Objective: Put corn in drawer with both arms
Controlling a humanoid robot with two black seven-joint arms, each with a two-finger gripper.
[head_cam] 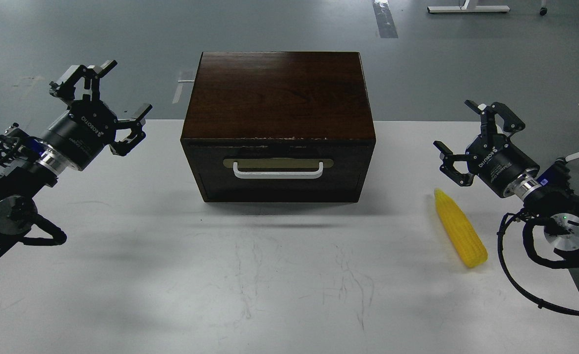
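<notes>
1. In the head view, far and middle on the table (171, 295): drawer (277, 184) shut, white handle (278, 170) facing near.
2. Right and near: corn (459, 228) lying flat, pale tip pointing far.
3. Left gripper (100, 105) spread wide, holding nothing, off to the left of the box (277, 93).
4. Right gripper (469, 142) spread too, empty, just past the corn.
5. Best start: hook the handle in its middle, pull straight toward the near side, slowly, so the box stays put.

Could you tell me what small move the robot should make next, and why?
Probably bring the left gripper to the white handle: the drawer is shut, so the corn lying on the table by the open right gripper has nowhere to go yet.
</notes>
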